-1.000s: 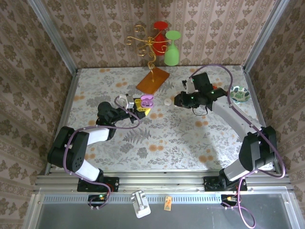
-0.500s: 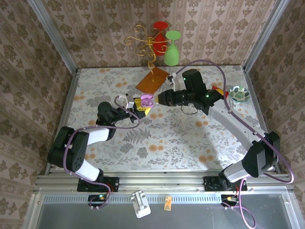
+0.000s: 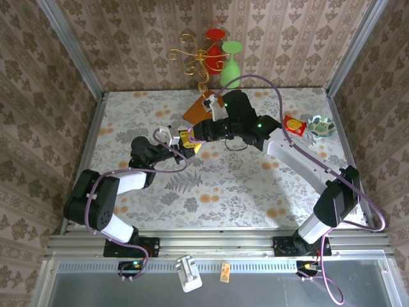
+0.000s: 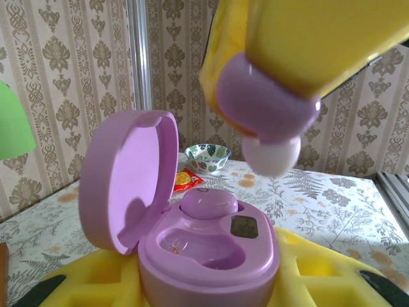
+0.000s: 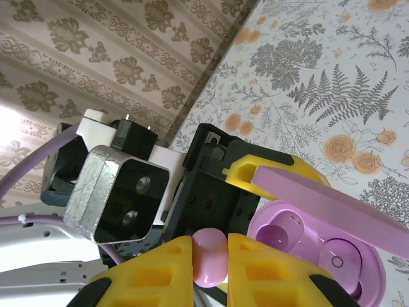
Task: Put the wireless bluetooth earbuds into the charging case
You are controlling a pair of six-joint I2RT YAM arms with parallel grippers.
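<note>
Purple case (image 4: 211, 259), clamped in our left gripper (image 4: 208, 286), seats one earbud (image 4: 209, 203); our right gripper (image 5: 209, 248) pinches the second earbud (image 4: 267, 107) at its one o'clock, uninserted.

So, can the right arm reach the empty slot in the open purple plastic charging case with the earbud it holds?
Probably yes. The right gripper holds the small purple earbud just above the open purple charging case, whose lid is swung back, leaving the empty slot uncovered.

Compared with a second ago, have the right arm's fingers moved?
Yes. The right fingers swung left, away from the patterned bowl, to above the charging case.
</note>
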